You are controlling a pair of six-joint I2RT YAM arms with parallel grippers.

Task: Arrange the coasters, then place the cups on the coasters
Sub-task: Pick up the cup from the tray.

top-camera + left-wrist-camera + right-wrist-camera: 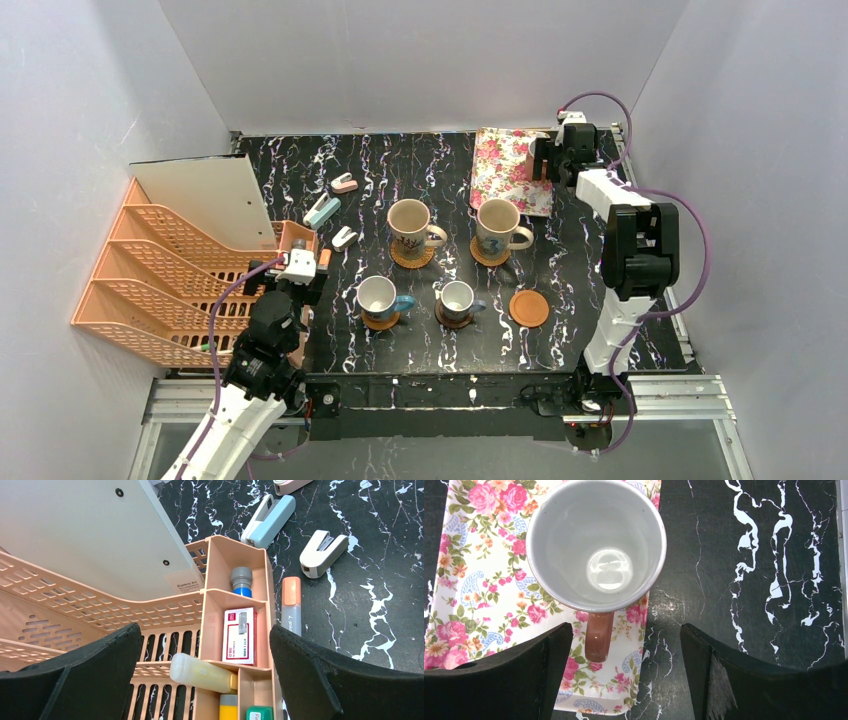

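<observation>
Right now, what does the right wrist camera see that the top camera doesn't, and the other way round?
Only the right wrist: a clear view of a white-inside mug with a reddish handle, sitting on the flowery tray. Only the top: four mugs on coasters, one bare coaster, the orange rack. Both: the flowery tray and the black marbled table.

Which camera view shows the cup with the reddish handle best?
The right wrist view: it looks straight down into the cup on the floral tray, its reddish handle toward the open right gripper. In the top view this gripper hides part of the cup. The left wrist view does not show it.
</observation>
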